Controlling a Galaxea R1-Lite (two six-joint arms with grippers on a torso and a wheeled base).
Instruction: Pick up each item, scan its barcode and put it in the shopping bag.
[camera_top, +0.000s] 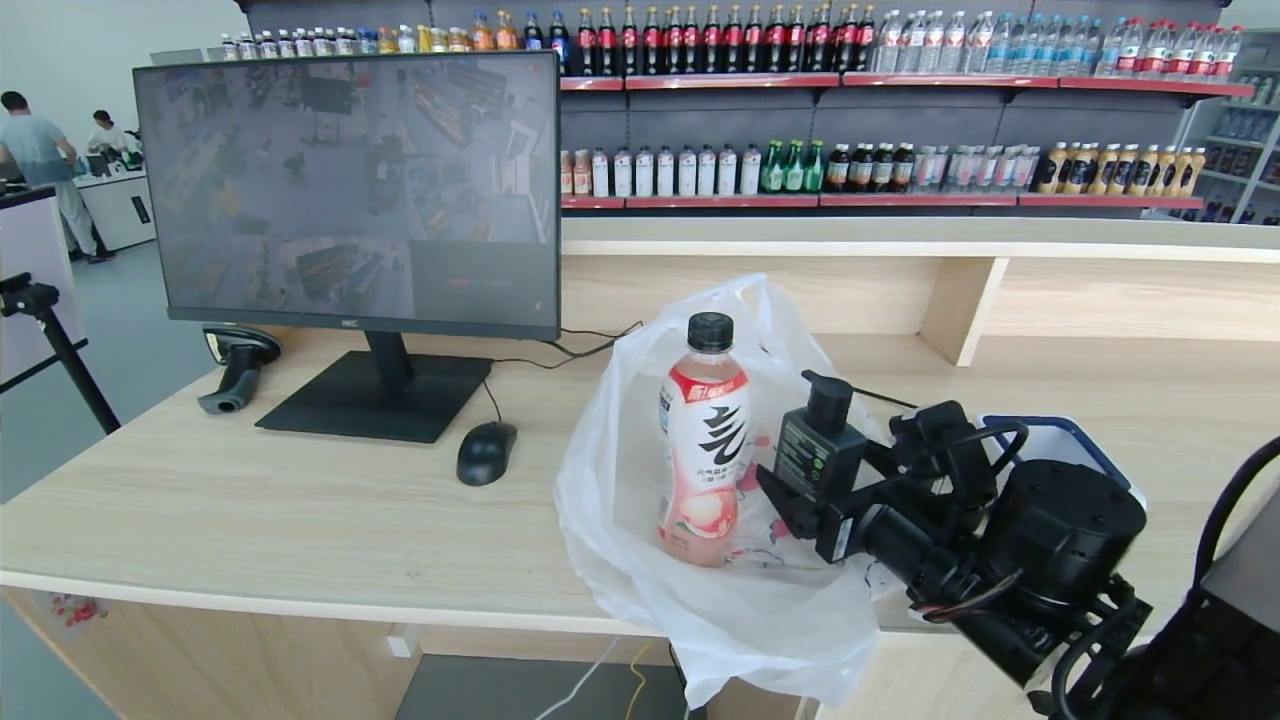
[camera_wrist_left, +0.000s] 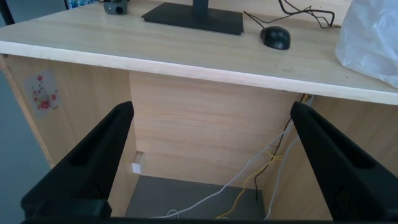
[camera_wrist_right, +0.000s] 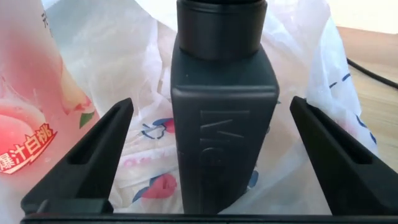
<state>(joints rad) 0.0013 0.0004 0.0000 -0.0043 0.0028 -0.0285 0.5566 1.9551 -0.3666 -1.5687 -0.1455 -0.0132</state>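
Starting with the head view: the shopping bag (camera_top: 620, 520) is thin, crinkly white plastic. It's slumped open on the pale wood-grain counter (camera_top: 300, 520) and hangs over the near edge. A pink bottle (camera_top: 703, 450) stands upright inside it, with a black screw cap and a glossy label showing a red band, bold black brush strokes and a peach picture. At 3 o'clock from it, just beside, is a squarish dark bottle (camera_top: 812, 445) with a round black cap and a greenish label too small to read, sitting at the right gripper (camera_top: 810, 485). The arm hides its base, so I can't tell what it rests on. A blue-rimmed bin (camera_top: 1050, 440) peeks out at 2 o'clock from the dark bottle, mostly covered by the arm. The black handheld scanner (camera_top: 235, 365) sits at 9 o'clock of the monitor (camera_top: 350, 190) stand, and the mouse (camera_top: 486, 452) at 4 o'clock of it.

Left wrist view: the left gripper (camera_wrist_left: 211, 109) is spread wide and empty, below the counter's front edge. Cables (camera_wrist_left: 273, 162) dangle under there, and there's a small flower sticker (camera_wrist_left: 42, 93) on the side panel.

Right wrist view: the dark bottle is matte with raised lettering on its face. It stands between the fingers (camera_wrist_right: 93, 155), which are spread wide with a gap on each side, not squeezing it. The pink bottle is cut off at the frame edge, and the bag is bunched all around.
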